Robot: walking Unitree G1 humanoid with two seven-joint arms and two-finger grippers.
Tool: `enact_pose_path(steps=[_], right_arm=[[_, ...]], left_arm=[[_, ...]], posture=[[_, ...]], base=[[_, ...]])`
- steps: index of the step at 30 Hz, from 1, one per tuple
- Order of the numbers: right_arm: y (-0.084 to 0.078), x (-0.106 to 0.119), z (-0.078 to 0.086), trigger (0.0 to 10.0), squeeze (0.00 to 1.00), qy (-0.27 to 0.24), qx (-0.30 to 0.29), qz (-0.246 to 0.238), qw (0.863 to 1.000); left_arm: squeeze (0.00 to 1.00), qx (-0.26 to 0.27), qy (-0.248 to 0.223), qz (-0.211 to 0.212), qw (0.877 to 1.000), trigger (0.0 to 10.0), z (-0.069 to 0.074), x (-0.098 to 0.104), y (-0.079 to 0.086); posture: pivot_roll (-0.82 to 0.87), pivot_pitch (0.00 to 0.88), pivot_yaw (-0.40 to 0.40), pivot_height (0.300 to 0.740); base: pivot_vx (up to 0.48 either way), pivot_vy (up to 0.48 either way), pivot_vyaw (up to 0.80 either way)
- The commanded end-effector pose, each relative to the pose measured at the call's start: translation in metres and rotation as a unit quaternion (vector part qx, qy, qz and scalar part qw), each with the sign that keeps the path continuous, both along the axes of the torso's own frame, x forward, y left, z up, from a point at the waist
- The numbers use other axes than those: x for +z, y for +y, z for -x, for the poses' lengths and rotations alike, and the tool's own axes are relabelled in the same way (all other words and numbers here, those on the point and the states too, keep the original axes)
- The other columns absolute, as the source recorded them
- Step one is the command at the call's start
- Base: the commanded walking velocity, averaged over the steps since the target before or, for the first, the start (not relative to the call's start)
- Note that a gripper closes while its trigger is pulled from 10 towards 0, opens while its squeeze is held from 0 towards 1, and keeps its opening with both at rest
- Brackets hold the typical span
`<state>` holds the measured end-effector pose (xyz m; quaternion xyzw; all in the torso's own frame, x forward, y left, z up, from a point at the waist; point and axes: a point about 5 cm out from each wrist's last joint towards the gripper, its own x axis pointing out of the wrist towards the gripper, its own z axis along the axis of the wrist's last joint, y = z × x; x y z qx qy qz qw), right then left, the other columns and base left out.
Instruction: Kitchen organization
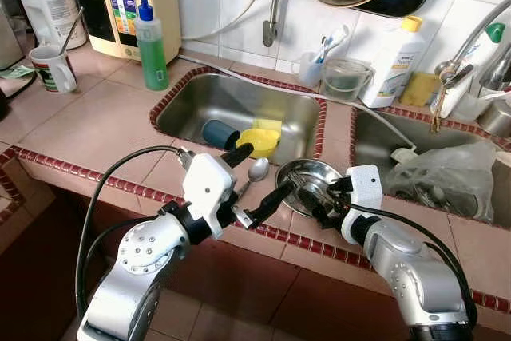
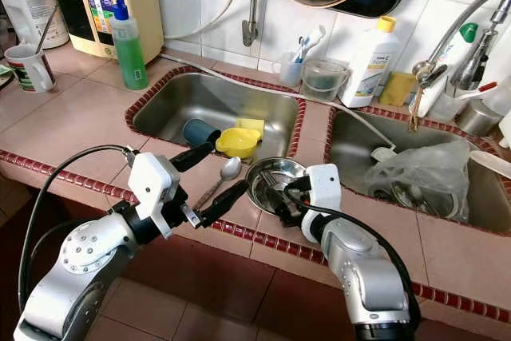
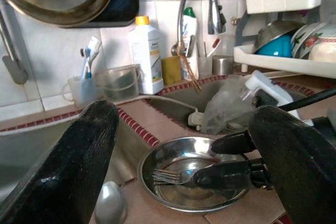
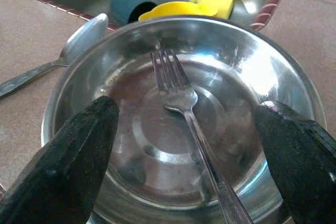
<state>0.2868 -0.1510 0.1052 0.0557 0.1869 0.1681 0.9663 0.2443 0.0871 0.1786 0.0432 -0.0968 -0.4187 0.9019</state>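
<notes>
Where the tiled counter (image 1: 96, 129) meets its red-brick edging, a shallow steel bowl (image 4: 252, 85) sits on the strip between two sinks, close to the front edge.

Item 1: fork (image 4: 181, 98), polished metal, lying inside the bowl with tines toward the left sink (image 1: 196, 101) and handle running back toward the right gripper (image 1: 313, 197).

Item 2: spoon (image 1: 257, 170), metal, smooth oval bowl, flat on the tile just beside the steel bowl's left rim, handle angled toward the counter front.

Item 3: right gripper, fingers apart, one to each side of the fork handle over the bowl's near rim; whether they touch the rim cannot be told.

Item 4: left gripper (image 1: 257, 183), fingers spread wide, poised above the spoon; one black finger (image 1: 238, 153) reaches toward the left sink's corner, the other toward the bowl.

Item 5: left sink, brushed steel, holding a dark teal cup (image 1: 219, 133) on its side and a yellow plastic dish (image 1: 259, 140).

Item 6: right sink (image 1: 375, 145), holding a crumpled clear plastic bag (image 1: 447, 173).

Open room: bare tile left of the left sink, as far as a green bottle (image 1: 150, 37) and a mug (image 1: 53, 68) near the wall. Back ledge crowded with a white bottle (image 1: 393, 65) and a clear tub (image 1: 345, 79).
</notes>
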Motion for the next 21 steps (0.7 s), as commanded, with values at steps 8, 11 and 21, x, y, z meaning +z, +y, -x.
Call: enact_pose_path(steps=[8,11,21], right_arm=[[-0.008,0.010,-0.006,9.9,0.00,0.006,-0.032,-0.024,0.999],[-0.010,0.013,-0.009,9.6,0.00,0.007,-0.035,-0.026,0.999],[-0.011,0.012,-0.011,9.7,0.00,0.016,-0.039,-0.029,0.999]], left_arm=[[0.00,-0.014,-0.005,-0.002,1.000,10.0,0.003,0.004,-0.004],[0.00,-0.016,-0.006,-0.002,1.000,10.0,0.003,0.005,-0.005],[0.00,-0.051,0.048,-0.033,0.997,10.0,0.012,-0.012,-0.005]], posture=[[0.09,0.000,-0.100,0.740],[0.09,0.000,-0.100,0.740],[0.10,0.000,-0.099,0.740]], base=[[0.000,0.000,0.00],[0.000,0.000,0.00],[0.000,0.000,0.00]])
